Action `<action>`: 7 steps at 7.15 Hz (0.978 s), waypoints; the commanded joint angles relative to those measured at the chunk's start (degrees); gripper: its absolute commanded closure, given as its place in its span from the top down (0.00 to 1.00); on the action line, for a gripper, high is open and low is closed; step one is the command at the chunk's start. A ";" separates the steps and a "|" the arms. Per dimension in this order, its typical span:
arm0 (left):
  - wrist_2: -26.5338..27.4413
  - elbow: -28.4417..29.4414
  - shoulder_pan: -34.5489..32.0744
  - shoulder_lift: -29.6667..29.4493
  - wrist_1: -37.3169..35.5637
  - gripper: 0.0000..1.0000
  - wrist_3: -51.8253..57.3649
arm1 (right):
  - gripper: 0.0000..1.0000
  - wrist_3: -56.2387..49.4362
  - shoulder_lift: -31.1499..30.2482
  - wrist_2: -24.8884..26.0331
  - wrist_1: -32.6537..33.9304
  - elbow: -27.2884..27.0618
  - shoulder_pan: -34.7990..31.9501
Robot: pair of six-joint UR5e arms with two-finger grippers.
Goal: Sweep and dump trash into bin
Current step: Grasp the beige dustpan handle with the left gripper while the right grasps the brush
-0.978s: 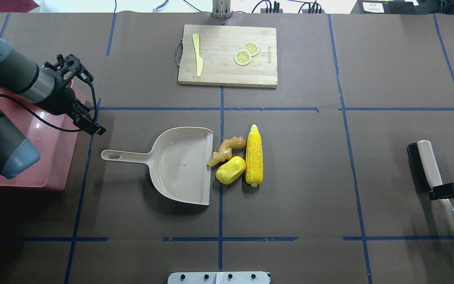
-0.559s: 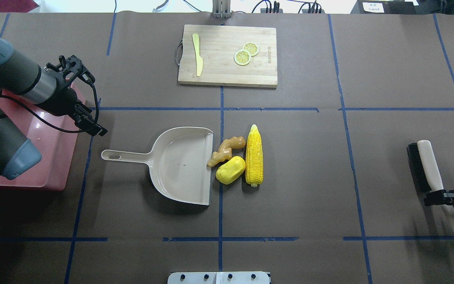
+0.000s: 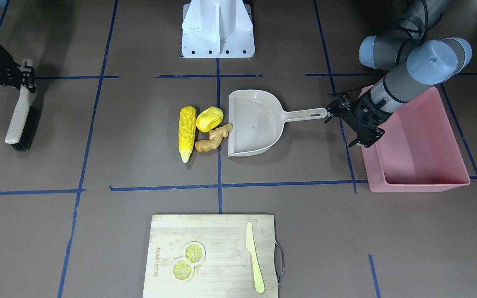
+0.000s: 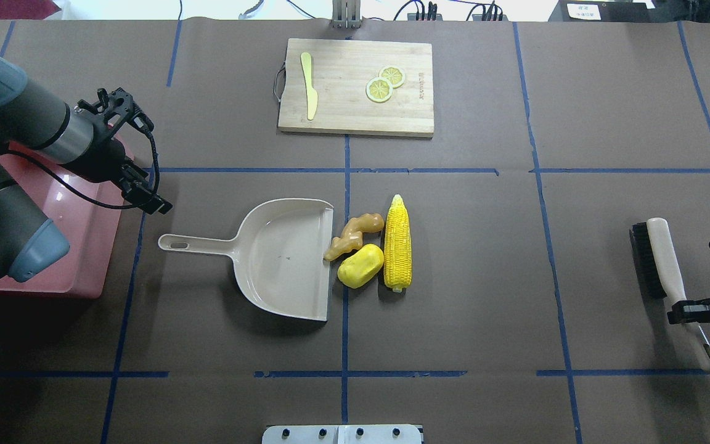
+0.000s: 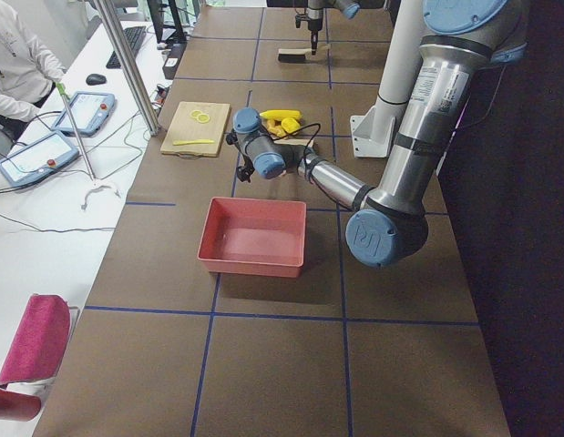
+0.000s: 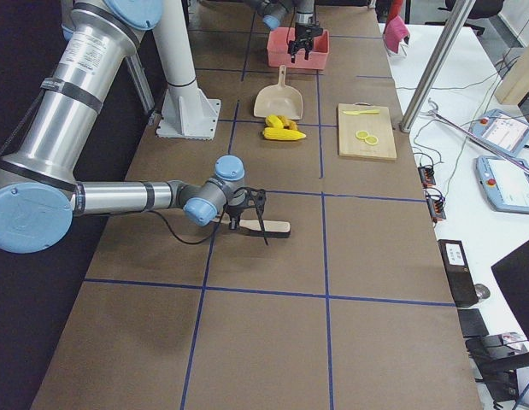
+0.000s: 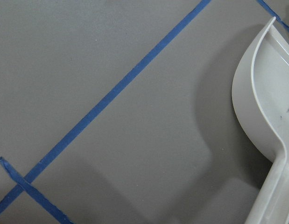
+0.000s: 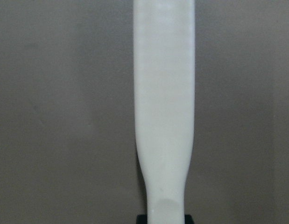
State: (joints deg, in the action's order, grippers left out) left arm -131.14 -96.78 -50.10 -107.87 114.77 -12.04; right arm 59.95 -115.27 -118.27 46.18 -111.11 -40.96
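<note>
The trash, a yellow corn cob [image 4: 397, 242], a yellow potato lump [image 4: 360, 266] and a tan ginger root [image 4: 352, 235], lies at the open mouth of the beige dustpan [image 4: 281, 256], mid-table. The ginger touches the dustpan's lip. The pink bin [image 4: 77, 246] stands at the left, partly under my left arm. My left gripper [image 4: 145, 196] hangs open and empty above the table between the bin and the dustpan handle [image 3: 304, 114]. My right gripper [image 4: 688, 305] is shut on the white handle [image 8: 164, 107] of a black-bristled brush [image 4: 657, 256] at the far right.
A wooden cutting board [image 4: 355, 86] at the far edge carries a pale yellow knife [image 4: 309, 83] and two lemon slices [image 4: 384, 84]. The robot base [image 3: 218, 29] stands at the near edge. Blue tape lines cross the brown table cover.
My right gripper has shifted a little left and the brush has turned with it. My left gripper has edged slightly right, toward the dustpan handle. The trash and dustpan have not moved.
</note>
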 commanded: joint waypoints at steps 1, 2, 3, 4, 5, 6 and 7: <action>3.51 -0.85 2.36 -1.29 -0.07 1.00 -1.14 | 0.00 -0.01 1.01 0.06 -1.01 -3.22 0.09; 3.78 -1.38 2.47 -1.38 0.01 1.00 -0.62 | 0.00 0.08 3.97 -0.03 0.12 -4.46 1.22; 3.79 -1.91 3.25 -1.56 1.06 0.99 0.95 | 0.00 0.08 7.83 0.40 2.48 -4.47 3.50; 3.79 -3.48 6.04 -1.04 1.07 0.99 7.23 | 0.00 0.08 12.13 0.49 5.73 -4.56 3.70; 3.79 -3.67 6.33 -1.03 0.81 0.99 13.73 | 0.00 0.16 14.70 0.50 7.41 -4.82 4.31; 3.79 -3.68 7.47 -1.03 0.72 0.99 17.10 | 0.00 0.16 17.68 0.76 10.04 -5.08 4.40; 4.22 -3.59 9.22 -1.20 0.72 0.99 20.70 | 0.00 0.16 20.93 1.72 16.16 -6.83 5.36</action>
State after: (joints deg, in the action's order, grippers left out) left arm -127.25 -100.35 -42.69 -108.97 115.54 3.94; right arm 60.11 -98.25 -117.37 56.55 -116.49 -36.47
